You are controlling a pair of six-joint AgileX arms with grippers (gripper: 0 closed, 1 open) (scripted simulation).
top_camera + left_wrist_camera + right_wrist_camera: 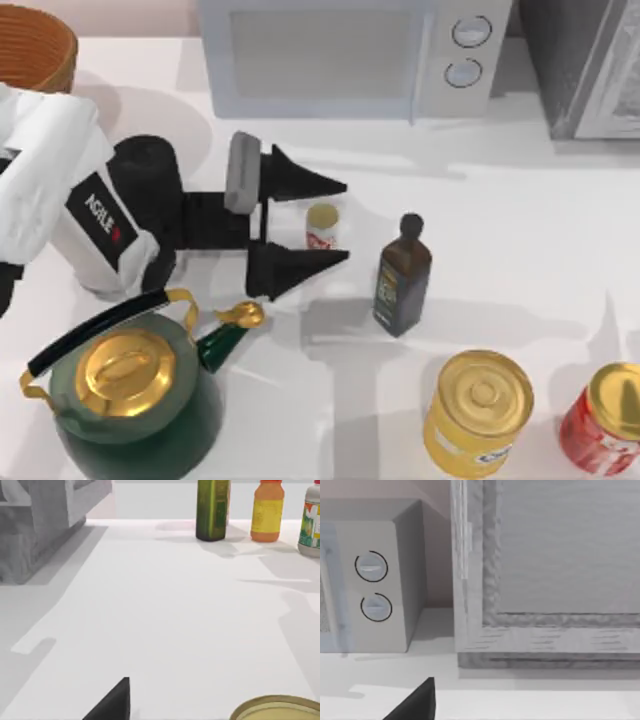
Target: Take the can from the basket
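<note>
The can (pixel 322 227), small with a pale gold top and a white side with red marks, stands upright on the white table, well to the right of the basket (pixel 35 45) at the far left corner. My left gripper (pixel 345 222) is open, one black finger on each side of the can and a small gap to each. In the left wrist view the can's gold top (pixel 277 709) lies beside one fingertip (pixel 114 702). My right arm is parked, its wrist view facing the microwave (pixel 370 585).
A dark bottle (pixel 402 275) stands just right of the can. A green kettle (pixel 130 395) sits near the front left. Along the front right are a yellow can (pixel 480 410) and a red can (pixel 605 420). The microwave (pixel 350 55) is at the back.
</note>
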